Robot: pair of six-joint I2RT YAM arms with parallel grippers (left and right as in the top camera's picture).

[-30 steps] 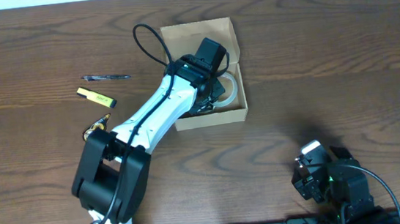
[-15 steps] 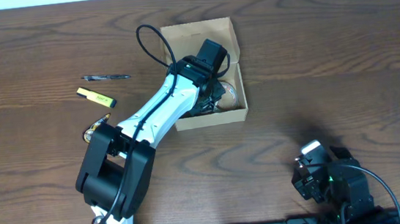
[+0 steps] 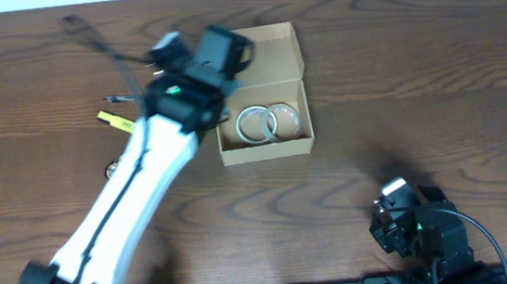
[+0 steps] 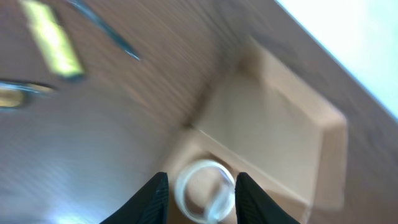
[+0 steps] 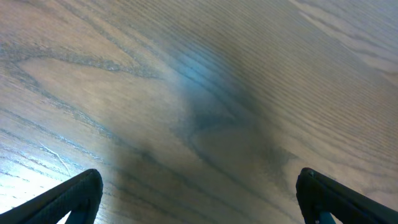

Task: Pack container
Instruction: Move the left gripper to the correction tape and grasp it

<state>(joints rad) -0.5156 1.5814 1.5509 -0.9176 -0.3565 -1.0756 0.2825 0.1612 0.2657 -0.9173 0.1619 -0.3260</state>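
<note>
We see left hand (image 4: 201, 180) spread, view motion-blurred; right hand (image 5: 199, 179) spread over bench (image 5: 199, 93); left arm (image 3: 144, 171) hides container (image 3: 268, 52) left wall.

tan rectangular cardboard box (image 3: 273, 56): centre-back on brown wooden tabletop (image 3: 434, 78), flap lid open behind it | clear plastic tape roll (image 3: 253, 124): flat in box, left side | second clear tape roll (image 3: 286, 118): touching it on the right | yellow plastic marker (image 3: 113, 121): left of box, apart | thin dark pen (image 3: 115, 99): just behind marker

A dark wooden table (image 3: 415, 70) carries an open tan cardboard container (image 3: 273, 51), with a yellow marker (image 3: 110, 119) and black pen (image 3: 114, 99) alongside.
</note>
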